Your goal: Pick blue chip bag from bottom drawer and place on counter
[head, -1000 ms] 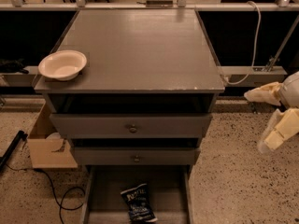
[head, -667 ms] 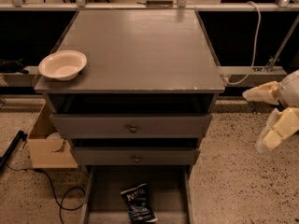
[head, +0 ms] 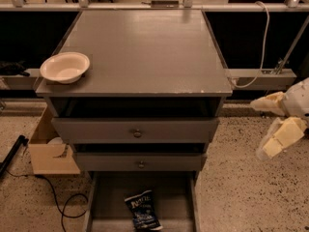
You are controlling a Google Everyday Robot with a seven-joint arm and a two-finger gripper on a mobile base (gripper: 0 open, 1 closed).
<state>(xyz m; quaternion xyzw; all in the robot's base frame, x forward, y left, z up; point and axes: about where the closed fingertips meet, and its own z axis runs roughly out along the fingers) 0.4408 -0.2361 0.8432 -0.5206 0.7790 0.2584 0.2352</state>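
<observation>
Gripper (head: 260,127) is right of the cabinet over open floor, jaws spread. Bottom drawer (head: 169,195) is pulled out and open from above; upper drawer fronts (head: 137,129) stand over its rear. Blue chip bag (head: 141,209) lies mid-drawer, bare tray either side. Worktop (head: 145,47) is mostly free, with a bowl (head: 65,67) at the front-left corner. Cardboard box (head: 50,153) and cable (head: 63,204) crowd the left floor.

Out right of the cabinet (head: 137,129), the gripper (head: 271,125), fingers apart, its arm cut by the edge. The drawer (head: 178,197) front runs off the bottom. The bag (head: 141,210) lettering is unreadable.
</observation>
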